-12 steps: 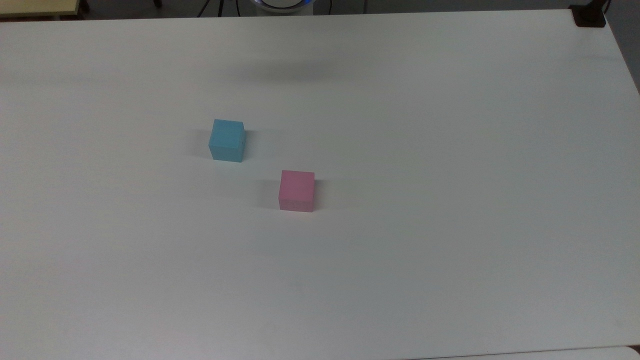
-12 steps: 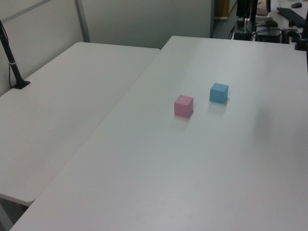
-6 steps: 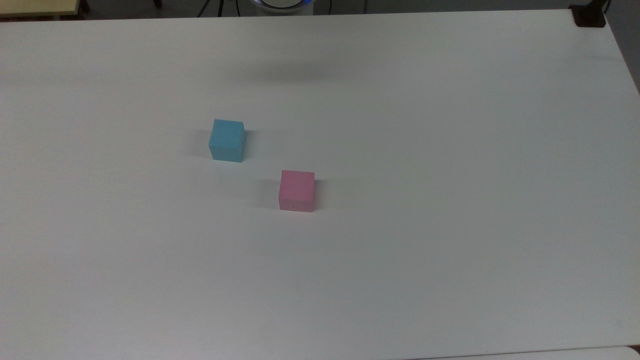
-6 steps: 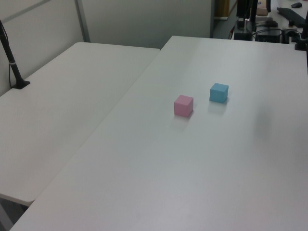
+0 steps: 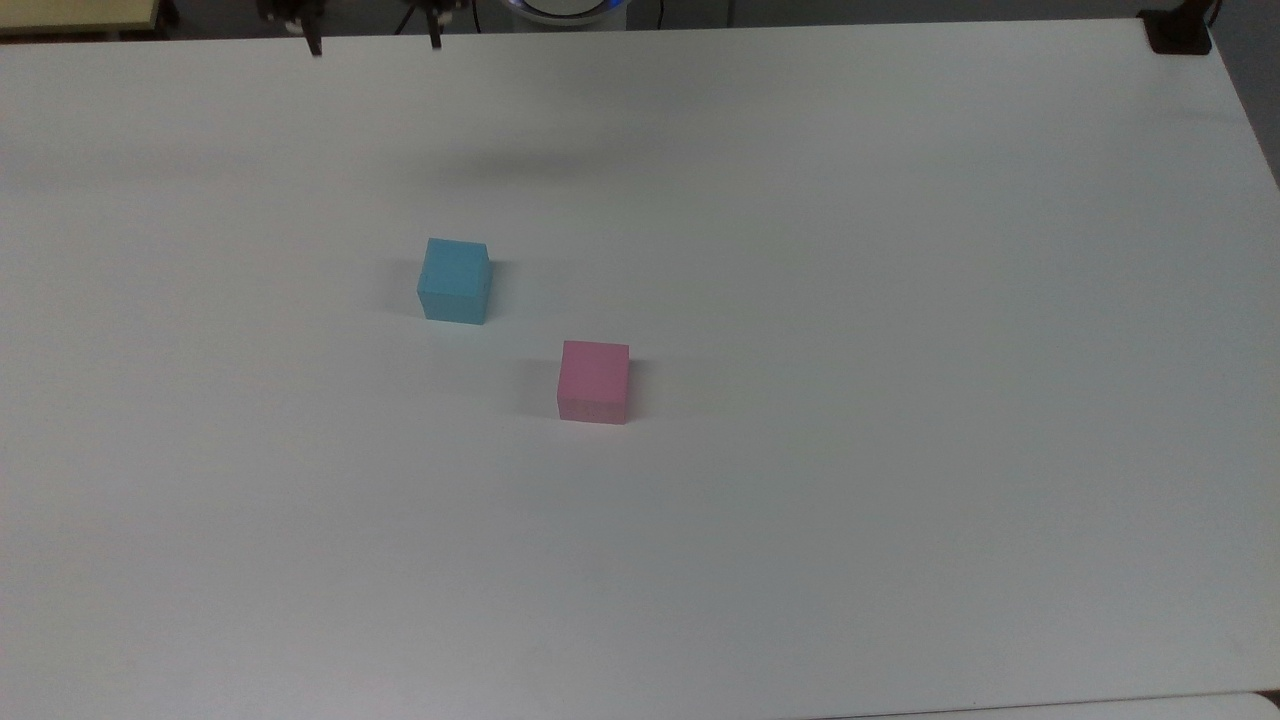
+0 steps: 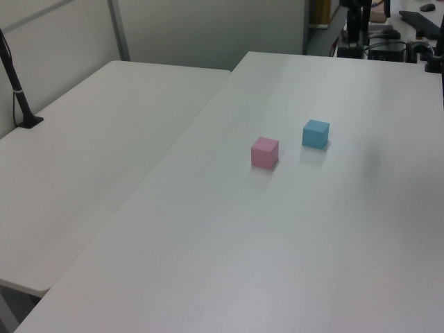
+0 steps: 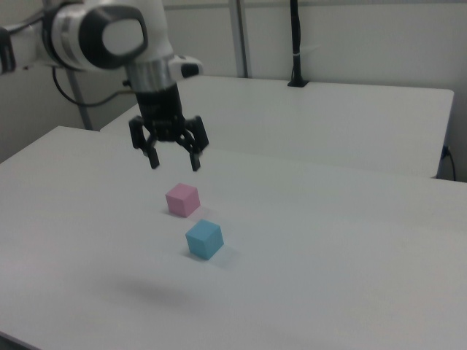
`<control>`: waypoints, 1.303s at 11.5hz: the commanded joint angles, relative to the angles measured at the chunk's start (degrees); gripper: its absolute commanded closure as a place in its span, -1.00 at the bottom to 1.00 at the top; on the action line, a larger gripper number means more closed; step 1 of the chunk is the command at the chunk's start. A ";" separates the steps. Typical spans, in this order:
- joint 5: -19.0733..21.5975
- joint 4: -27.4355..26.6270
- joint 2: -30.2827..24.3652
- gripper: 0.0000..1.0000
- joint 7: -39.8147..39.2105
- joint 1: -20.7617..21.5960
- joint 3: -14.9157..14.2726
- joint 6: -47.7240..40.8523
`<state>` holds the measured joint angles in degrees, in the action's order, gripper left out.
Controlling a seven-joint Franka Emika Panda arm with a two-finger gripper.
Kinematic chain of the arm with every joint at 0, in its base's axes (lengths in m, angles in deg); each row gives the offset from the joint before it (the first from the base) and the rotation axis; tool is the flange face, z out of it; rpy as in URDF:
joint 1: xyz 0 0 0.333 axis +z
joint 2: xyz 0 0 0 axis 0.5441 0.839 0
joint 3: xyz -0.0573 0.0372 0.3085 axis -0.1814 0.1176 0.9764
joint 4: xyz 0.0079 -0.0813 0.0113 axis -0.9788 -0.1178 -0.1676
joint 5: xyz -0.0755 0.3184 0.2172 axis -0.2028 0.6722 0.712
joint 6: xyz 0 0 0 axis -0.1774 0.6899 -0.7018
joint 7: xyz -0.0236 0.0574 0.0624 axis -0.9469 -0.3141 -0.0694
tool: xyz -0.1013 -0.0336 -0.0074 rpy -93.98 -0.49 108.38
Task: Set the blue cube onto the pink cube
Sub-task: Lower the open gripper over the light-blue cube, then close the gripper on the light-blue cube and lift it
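Right view shows you the jaws point(image 7: 174, 162) spread wide and holding nothing, hanging high over the surface point(image 7: 328, 240). The blue cube point(image 7: 203, 239) sits on the surface below them and nearer the camera, well apart from the jaws. It is a small sky-blue block with plain sides. The pink cube point(image 7: 182, 199) sits near it, not touching, and looks about the same size. You can see the surface is white and flat. A second white table point(image 7: 328, 117) stands behind, with a black pole point(image 7: 295, 44) on it.

In the top view, the blue cube point(image 5: 455, 281) sits up-left of the pink cube point(image 5: 594, 382), apart.
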<state>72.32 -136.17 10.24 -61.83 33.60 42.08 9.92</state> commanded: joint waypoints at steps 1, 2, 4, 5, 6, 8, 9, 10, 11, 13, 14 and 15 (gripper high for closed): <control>0.46 -11.57 2.23 -1.00 11.54 0.42 -0.20 15.48; 0.46 -14.22 3.28 -1.00 12.88 0.59 -0.20 20.33; 0.55 -14.33 7.49 -1.00 14.73 0.94 -0.20 25.53; 0.55 -14.33 8.56 -1.00 15.70 0.94 -0.20 27.21; 0.55 -14.33 9.79 -1.00 16.32 0.94 -0.11 29.06; 0.55 -14.16 12.16 -1.00 16.58 0.94 0.59 31.35; 0.64 -14.16 12.69 -1.00 17.02 0.77 1.29 32.67; 0.90 -14.16 12.87 -1.00 18.16 0.68 1.56 33.72; 0.90 -14.24 13.31 -1.00 18.52 0.77 2.08 33.73; 0.90 -14.16 15.15 -1.00 18.61 0.59 2.35 33.82; 0.81 -14.16 15.25 -1.00 18.61 0.68 2.27 33.82; 0.73 -14.16 15.25 -1.00 18.69 0.68 2.26 33.82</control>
<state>72.56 -150.18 24.96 -44.16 34.02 44.44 42.75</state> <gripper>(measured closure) 0.000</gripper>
